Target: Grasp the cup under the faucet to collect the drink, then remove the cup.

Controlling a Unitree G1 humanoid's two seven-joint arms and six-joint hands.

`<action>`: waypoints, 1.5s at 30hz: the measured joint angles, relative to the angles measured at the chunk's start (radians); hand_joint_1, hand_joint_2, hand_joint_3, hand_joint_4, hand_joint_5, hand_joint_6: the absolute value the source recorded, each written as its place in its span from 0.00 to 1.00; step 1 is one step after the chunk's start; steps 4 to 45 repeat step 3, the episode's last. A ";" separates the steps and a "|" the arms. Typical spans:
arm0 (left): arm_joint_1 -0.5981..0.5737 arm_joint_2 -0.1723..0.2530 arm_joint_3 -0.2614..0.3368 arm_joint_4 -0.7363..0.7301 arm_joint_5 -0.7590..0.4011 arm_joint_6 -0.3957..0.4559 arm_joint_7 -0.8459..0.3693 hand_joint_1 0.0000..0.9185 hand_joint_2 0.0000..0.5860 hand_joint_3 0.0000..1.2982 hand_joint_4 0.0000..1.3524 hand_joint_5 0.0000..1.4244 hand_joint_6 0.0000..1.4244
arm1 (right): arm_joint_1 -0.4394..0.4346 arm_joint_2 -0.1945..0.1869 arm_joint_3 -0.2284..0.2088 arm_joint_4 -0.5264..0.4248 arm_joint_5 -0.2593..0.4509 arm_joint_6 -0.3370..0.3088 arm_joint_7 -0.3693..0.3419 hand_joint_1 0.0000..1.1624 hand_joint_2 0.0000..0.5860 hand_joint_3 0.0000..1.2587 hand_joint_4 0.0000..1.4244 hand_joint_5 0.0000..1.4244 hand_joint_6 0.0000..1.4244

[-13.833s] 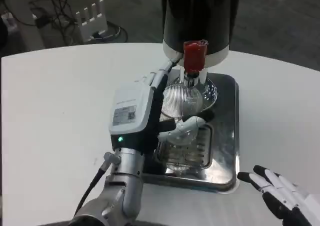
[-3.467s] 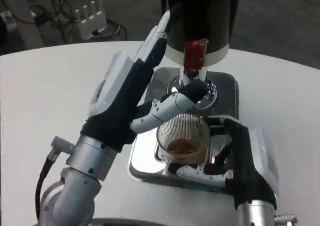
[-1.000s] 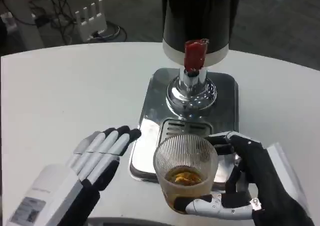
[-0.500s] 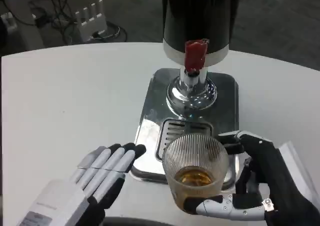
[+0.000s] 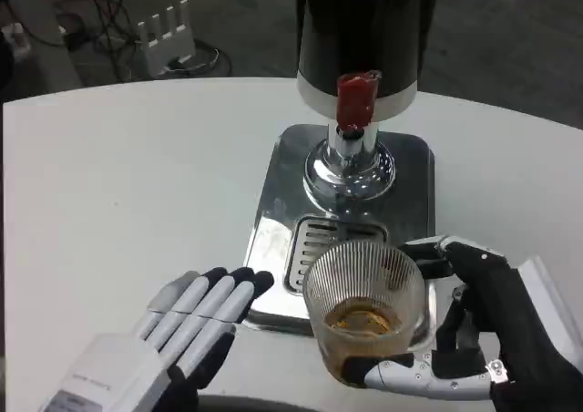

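Cup (image 5: 365, 316) with amber drink at tray's (image 5: 273, 248) near edge, away from faucet (image 5: 351, 152), we note right hand (image 5: 478, 334) clasping it, left hand (image 5: 182, 334) flat beside tray, fingers released, holding nothing.

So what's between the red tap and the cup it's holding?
In the head view, between the red tap and the cup lie the chrome spout base and the slotted drain grate of the steel tray.
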 measured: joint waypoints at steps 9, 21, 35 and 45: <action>-0.002 0.000 -0.001 0.000 0.000 0.000 0.000 0.00 0.13 0.02 0.00 0.00 0.00 | 0.000 0.000 0.000 0.000 0.001 0.000 0.000 0.82 0.06 0.74 0.71 0.84 0.98; -0.002 0.000 -0.001 0.000 0.000 0.000 0.000 0.00 0.13 0.02 0.00 0.00 0.00 | 0.000 0.000 0.000 0.000 0.001 0.000 0.000 0.82 0.06 0.74 0.71 0.84 0.98; -0.002 0.000 -0.001 0.000 0.000 0.000 0.000 0.00 0.13 0.02 0.00 0.00 0.00 | 0.000 0.000 0.000 0.000 0.001 0.000 0.000 0.82 0.06 0.74 0.71 0.84 0.98; -0.002 0.000 -0.001 0.000 0.000 0.000 0.000 0.00 0.13 0.02 0.00 0.00 0.00 | 0.000 0.000 0.000 0.000 0.001 0.000 0.000 0.82 0.06 0.74 0.71 0.84 0.98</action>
